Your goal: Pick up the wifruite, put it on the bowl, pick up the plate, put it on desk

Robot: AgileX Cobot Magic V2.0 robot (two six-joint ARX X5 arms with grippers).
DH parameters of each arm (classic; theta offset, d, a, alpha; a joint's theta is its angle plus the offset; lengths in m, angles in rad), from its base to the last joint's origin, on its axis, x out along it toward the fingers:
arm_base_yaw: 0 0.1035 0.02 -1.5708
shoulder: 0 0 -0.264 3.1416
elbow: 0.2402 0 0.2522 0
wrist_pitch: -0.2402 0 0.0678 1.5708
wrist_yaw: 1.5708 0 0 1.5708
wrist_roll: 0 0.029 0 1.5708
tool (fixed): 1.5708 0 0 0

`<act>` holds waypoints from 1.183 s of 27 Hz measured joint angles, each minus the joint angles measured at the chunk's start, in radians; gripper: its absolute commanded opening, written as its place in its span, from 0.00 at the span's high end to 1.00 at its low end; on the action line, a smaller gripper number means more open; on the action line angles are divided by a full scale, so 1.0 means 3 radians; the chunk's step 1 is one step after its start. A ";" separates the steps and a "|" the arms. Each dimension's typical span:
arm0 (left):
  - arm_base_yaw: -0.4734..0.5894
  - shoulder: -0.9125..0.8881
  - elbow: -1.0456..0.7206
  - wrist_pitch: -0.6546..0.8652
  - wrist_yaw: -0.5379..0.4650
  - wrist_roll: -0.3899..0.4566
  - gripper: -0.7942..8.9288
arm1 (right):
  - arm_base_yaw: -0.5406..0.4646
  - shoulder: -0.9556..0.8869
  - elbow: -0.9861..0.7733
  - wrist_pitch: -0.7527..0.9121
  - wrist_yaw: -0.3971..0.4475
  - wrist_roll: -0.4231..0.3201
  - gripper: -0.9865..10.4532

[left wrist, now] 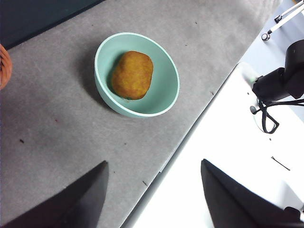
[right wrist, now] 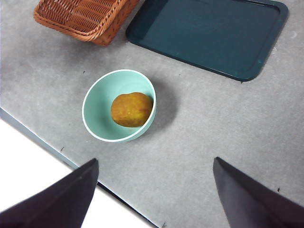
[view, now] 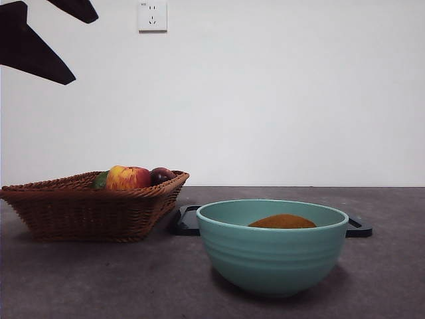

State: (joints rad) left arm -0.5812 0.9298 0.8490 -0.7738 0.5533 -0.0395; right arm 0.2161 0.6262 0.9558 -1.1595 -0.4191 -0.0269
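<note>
The wifruite (view: 282, 222) (left wrist: 133, 74) (right wrist: 131, 109), orange-brown and rounded, lies inside the teal bowl (view: 272, 256) (left wrist: 166, 83) (right wrist: 97, 111). The bowl stands on the grey desk (view: 99, 279) (left wrist: 57, 118) (right wrist: 213, 128) near its front edge. Just behind the bowl, the plate (view: 187, 222) (right wrist: 209, 33), a dark rectangular tray, lies flat and empty on the desk. My left gripper (left wrist: 154, 164) and right gripper (right wrist: 155, 160) hang high on either side of the bowl, open and holding nothing. In the front view only black arm tips (view: 33, 50) show at the top left corner.
A brown wicker basket (view: 86, 209) (right wrist: 80, 14) stands left of the plate, holding a red-yellow apple (view: 127, 177) and a dark purple fruit (view: 161, 175). A white surface (left wrist: 228, 142) borders the desk's front edge, with a black camera stand (left wrist: 280, 80) on it.
</note>
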 measured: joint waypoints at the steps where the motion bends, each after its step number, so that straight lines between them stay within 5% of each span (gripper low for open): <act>1: 0.0000 0.0000 0.0000 0.0000 0.0000 0.0000 0.60 | 0.0000 0.0000 0.0000 0.0000 0.0000 0.0001 0.58; 18: 0.0000 0.0000 0.0000 0.0008 0.0000 0.0000 0.60 | 0.0075 0.0367 -0.0286 0.0446 -0.0164 0.0389 0.59; 26: -0.0003 0.0000 0.0000 0.0011 0.0000 0.0000 0.60 | 0.0495 0.0731 -0.0782 0.1302 -0.0141 0.0736 0.66; 32: -0.0004 0.0000 0.0000 0.0011 0.0000 0.0000 0.60 | 0.0876 0.1073 -0.0974 0.1878 0.0231 0.0959 0.66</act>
State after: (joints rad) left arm -0.5823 0.9298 0.8490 -0.7704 0.5533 -0.0395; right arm 0.4789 0.9482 0.6636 -0.5961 -0.3496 0.2607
